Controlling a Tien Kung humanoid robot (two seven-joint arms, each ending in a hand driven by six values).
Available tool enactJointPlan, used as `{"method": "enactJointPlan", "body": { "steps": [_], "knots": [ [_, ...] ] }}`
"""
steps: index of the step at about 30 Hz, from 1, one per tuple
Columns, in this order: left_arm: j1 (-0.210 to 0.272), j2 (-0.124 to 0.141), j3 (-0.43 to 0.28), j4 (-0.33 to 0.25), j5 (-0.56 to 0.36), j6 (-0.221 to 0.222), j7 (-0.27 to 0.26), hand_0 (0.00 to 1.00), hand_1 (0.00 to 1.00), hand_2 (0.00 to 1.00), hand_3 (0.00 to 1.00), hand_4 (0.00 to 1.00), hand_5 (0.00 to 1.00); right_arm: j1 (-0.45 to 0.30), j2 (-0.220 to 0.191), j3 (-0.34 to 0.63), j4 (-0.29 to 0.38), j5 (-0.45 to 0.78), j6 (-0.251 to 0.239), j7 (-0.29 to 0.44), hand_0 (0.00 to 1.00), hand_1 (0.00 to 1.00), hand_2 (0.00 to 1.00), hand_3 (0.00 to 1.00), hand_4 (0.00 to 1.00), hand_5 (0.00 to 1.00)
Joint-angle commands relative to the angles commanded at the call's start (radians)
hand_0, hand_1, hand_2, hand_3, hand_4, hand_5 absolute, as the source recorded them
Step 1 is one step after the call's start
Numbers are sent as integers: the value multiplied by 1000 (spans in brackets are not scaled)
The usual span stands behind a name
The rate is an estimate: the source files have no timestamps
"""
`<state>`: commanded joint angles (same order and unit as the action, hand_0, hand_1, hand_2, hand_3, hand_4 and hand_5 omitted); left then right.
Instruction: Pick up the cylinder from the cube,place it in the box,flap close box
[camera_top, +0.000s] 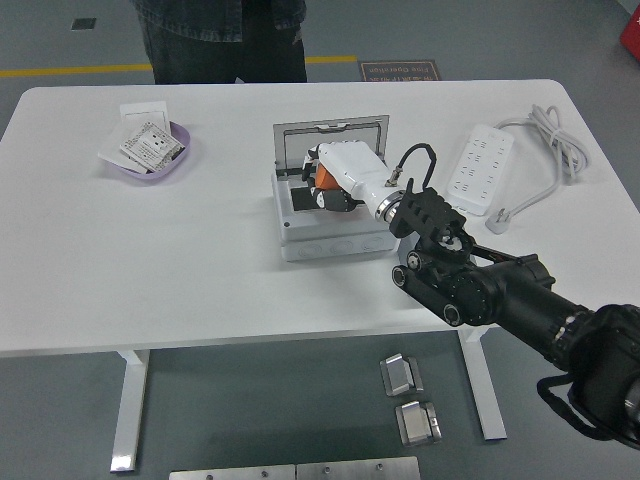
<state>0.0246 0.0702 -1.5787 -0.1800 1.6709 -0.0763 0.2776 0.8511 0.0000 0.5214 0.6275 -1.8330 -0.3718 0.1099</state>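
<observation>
On the left of the table (150, 280) a purple bowl (150, 150) of cards is sitting well clear of the work, and a person (220, 35) is standing at the far edge.

At the centre the box (330, 215) is lying with its lid (331, 135) standing open at the back. I am reaching my right hand (322, 188) down into it; by my reading this is the placing step. Something orange (322, 175) is showing at the hand, low inside the box, which I take for the cylinder. The fingers (330, 197) are looking curled around it, though I cannot tell how firmly, nor whether it is touching the box floor.

Next I am expecting to loosen the fingers, draw the hand up clear of the walls, then tip the lid forward and down.

On the right a power strip (478, 170) is lying near the forearm. My left arm is out of sight.
</observation>
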Motion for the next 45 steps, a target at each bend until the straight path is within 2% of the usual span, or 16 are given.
{"method": "enactJointPlan", "body": {
  "steps": [5,6,11,12,17,18,23,24,29,30,35,36,39,42,45],
  "knots": [
    [-4,1,2,0,1,-1,0,678,684,595,660,647,422,2,0,9,-10,1,7,7,161,212,377,409,68,2],
    [-5,1,3,0,1,-1,0,678,684,595,660,646,422,2,0,11,-12,1,8,9,268,343,517,625,355,62],
    [-10,2,7,0,1,-3,-3,678,684,595,660,646,422,3,0,15,-16,-6,14,14,268,343,517,625,355,62],
    [-11,1,8,0,0,-3,-3,678,684,594,660,647,421,3,0,15,-17,-8,16,15,308,410,561,650,480,282],
    [-15,-1,12,0,1,-5,-4,678,684,594,660,647,421,4,0,17,-18,-16,20,20,308,410,561,650,480,282],
    [-15,-1,13,0,1,-5,-5,678,684,593,659,646,421,5,0,17,-19,-17,19,21,333,418,569,668,763,421],
    [-18,-1,21,0,-3,-6,-8,678,684,593,659,646,421,5,0,13,-21,-21,16,21,333,418,569,668,763,421],
    [-18,-1,22,0,-3,-6,-8,678,684,593,660,645,420,5,0,11,-20,-21,16,21,438,468,587,703,879,422],
    [-19,-2,24,0,-3,-7,-9,678,684,593,660,645,420,5,0,8,-19,-22,15,21,438,468,587,703,879,422],
    [-19,-2,25,0,-3,-7,-9,678,684,593,659,643,419,4,0,7,-19,-22,15,21,534,517,584,708,906,424],
    [-19,-3,30,0,-5,-8,-11,678,684,593,659,643,419,4,0,9,-18,-26,17,20,534,517,584,708,906,424],
    [-19,-4,32,0,-6,-9,-12,678,684,592,657,639,417,3,0,9,-19,-27,18,20,619,558,596,710,914,417],
    [-16,-6,36,0,-9,-9,-12,678,684,592,657,639,417,3,0,11,-15,-30,20,17,619,558,596,710,914,417],
    [-12,-8,37,0,-12,-9,-13,678,683,591,655,639,417,-2,0,19,3,-36,25,8,642,558,599,713,920,418],
    [-5,-11,38,0,-18,-7,-13,678,683,591,655,639,417,-15,-10,31,49,-32,33,-8,642,558,599,713,920,418]
  ]
}}
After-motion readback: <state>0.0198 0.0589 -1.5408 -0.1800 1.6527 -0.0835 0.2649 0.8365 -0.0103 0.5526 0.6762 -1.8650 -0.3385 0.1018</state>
